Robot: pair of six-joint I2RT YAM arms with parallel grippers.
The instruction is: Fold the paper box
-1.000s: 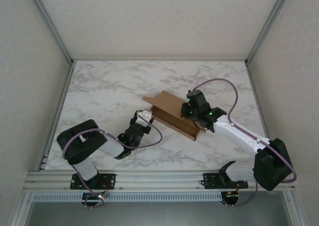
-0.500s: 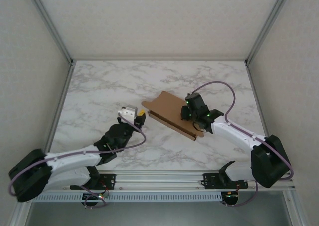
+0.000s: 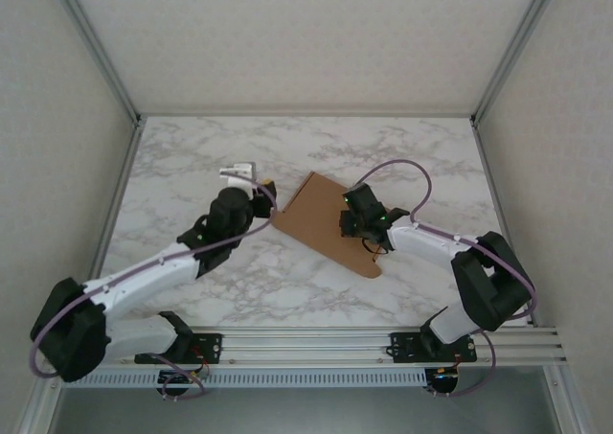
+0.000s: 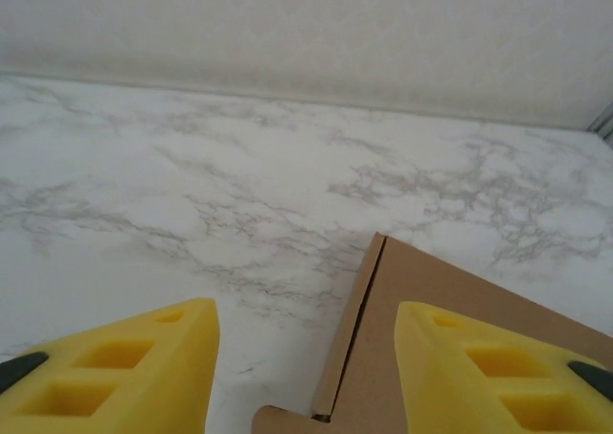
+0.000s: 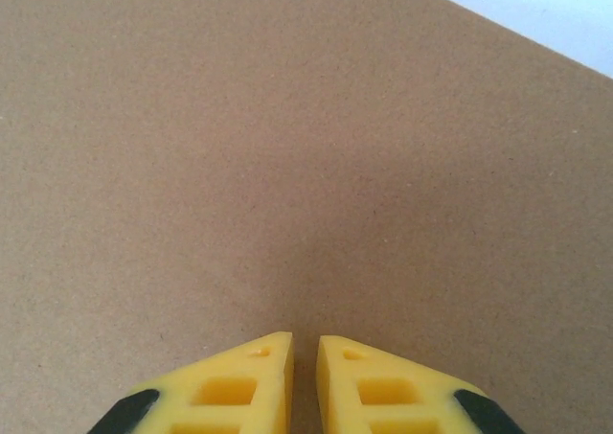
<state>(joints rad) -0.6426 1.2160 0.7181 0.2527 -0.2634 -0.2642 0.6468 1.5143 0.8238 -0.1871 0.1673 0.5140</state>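
The paper box (image 3: 321, 214) was seen lying on the marble table (image 3: 192, 156), spread nearly flat as a brown sheet with one corner turned toward the arms. In the left wrist view a folded crease was visible along the left edge of the paper box (image 4: 375, 357), with a small rounded tab at its near corner.

The left gripper (image 3: 254, 179) was held just off the left corner of the box, above the table. Its jaws were spread wide in the left wrist view (image 4: 306, 367), and nothing was gripped between the yellow fingers (image 4: 144, 367). The left corner of the box was framed in the gap between them. Whether that corner was touched could not be told.

The right gripper (image 3: 350, 221) was placed over the right half of the box, pointing down at its surface. In the right wrist view (image 5: 305, 376) the jaws were drawn almost together, with only a thin slit left between the yellow fingertips (image 5: 239, 381). No cardboard was pinched in that slit. The plain brown panel (image 5: 287, 147) lay directly beneath the tips; contact with it could not be confirmed.
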